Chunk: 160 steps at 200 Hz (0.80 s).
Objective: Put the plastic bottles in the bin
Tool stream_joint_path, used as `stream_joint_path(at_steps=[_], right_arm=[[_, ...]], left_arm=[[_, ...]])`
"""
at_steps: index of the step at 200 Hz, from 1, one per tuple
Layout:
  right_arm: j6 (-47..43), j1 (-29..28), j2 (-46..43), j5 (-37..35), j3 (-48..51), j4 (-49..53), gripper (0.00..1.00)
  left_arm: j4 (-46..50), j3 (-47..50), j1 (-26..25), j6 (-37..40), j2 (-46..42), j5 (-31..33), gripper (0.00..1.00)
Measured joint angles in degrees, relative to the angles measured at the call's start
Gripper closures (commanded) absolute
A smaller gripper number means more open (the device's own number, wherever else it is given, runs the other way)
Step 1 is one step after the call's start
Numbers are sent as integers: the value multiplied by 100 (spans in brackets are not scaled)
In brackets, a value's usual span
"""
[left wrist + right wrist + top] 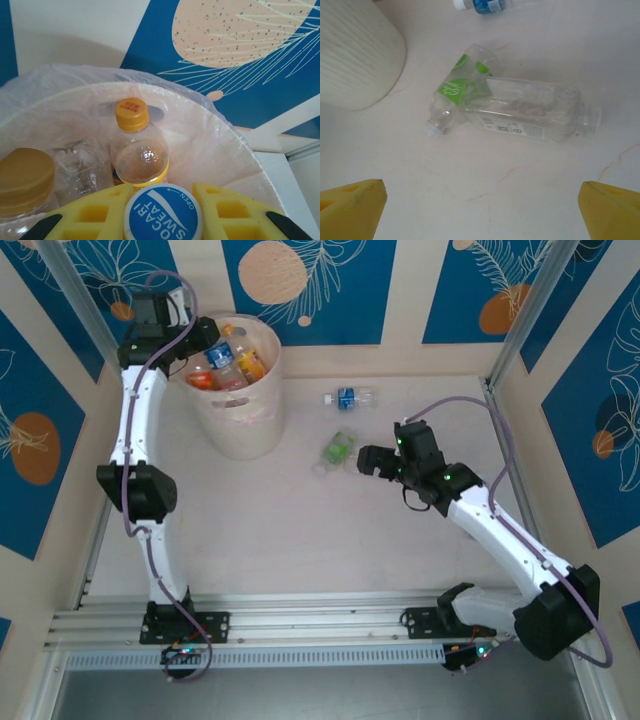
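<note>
Left gripper (163,205), above the bin (240,430) at the table's eleven o'clock, grasps a blue-capped bottle (165,222). Right gripper (480,210), released wide, hovers at four o'clock from a green-labelled bottle (459,88).

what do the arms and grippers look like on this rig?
Left arm and right arm match: white links, black joint housings, a loose purple cable each. Fingers are yellow blocks with square cut-outs, black behind. Green lights glow on the right wrist.
</note>
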State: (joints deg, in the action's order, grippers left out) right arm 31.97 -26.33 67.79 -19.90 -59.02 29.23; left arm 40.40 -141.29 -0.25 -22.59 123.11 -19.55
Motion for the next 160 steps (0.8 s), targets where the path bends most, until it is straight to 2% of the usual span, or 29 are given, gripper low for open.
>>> stream_joint_path(at_steps=[14,39,57,65,107,160], right_arm=[[-2,278,175,238,-96,42,1],[-7,688,518,656,-219,63,1],[-26,892,765,885,-328,85,1],[-50,962,879,975,-398,85,1],[-334,1104,1421,1305,-881,81,1],[-911,1209,2299,1692,-1453,35,1]], left_arm=[[70,0,2,-48,52,-85,65],[190,0,13,-87,166,-81,62],[278,0,39,-44,260,17,47],[302,0,55,-44,284,26,46],[280,-59,57,-111,299,-9,33],[205,-640,101,-258,201,-46,4]])
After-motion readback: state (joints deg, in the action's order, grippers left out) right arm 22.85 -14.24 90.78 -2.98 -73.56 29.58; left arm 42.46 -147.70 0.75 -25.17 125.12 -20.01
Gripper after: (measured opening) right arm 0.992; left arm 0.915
